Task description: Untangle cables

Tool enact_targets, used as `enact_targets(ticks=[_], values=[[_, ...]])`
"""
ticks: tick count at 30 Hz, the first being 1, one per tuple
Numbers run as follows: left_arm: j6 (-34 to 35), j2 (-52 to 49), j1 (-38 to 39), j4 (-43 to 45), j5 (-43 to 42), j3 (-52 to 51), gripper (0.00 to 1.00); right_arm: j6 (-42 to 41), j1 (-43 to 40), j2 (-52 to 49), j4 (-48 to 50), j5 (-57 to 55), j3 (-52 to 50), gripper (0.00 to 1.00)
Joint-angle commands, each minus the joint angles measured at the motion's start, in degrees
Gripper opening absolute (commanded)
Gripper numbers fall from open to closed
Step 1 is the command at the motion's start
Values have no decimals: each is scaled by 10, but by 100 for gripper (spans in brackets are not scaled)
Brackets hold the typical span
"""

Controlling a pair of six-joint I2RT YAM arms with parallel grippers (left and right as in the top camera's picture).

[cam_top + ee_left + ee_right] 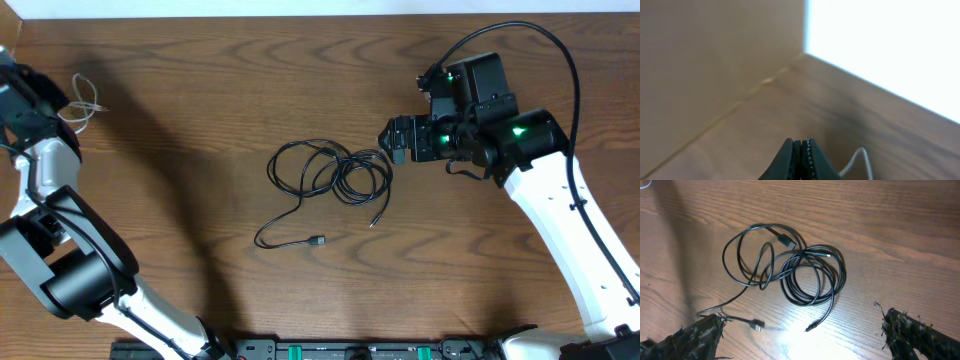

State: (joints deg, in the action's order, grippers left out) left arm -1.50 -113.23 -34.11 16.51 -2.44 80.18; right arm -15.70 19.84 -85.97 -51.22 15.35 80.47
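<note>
Two grippers, one job partly done: my left gripper (801, 161) is pressed shut at the upper left of the overhead view, with the white cable (858, 159) curling just beside it. Whether the cord is pinched I cannot tell. It lies well apart from the others, so I judge it freed. My right gripper (390, 140) hangs spread wide and empty, just right of the two black cables (335, 172), which are looped through each other at mid-table (200, 60). Separating that pair is what is left.
</note>
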Motion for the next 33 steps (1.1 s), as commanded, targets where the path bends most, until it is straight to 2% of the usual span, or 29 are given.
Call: enact_targets(ticks=[1,4,10,16,19,21,22,23,24,29,33], values=[[1,12,31,3,-155,4,7,3,1,-4,2,-5,1,99],[1,21,57,3,-192,4,8,3,1,-4,2,-5,1,99],[0,28,76,-3,-149,4,7,3,1,-4,-1,-5,1,99],[-49,17,47,-25,-129,4,7,3,1,-4,0,-5,1,99],[-58,-2,22,-5,-123,4,8,3,1,-4,0,-5,1,99],[-58,-22,3,24,-90,4,8,3,1,-4,0,-4,1,99],[-58,-31,-4,35,-77,4,17,3,1,-4,0,-4,1,99],[-58,-39,-12,44,-67,4,54,3,1,-4,0,-4,1,99],[-58,-47,-22,53,-64,4,98,3,1,-4,0,-4,1,99],[-52,-59,-55,63,-65,4,98,0,1,-4,2,-4,1,99],[11,-58,-65,64,-83,4,98,-1,1,-4,0,-4,1,99]])
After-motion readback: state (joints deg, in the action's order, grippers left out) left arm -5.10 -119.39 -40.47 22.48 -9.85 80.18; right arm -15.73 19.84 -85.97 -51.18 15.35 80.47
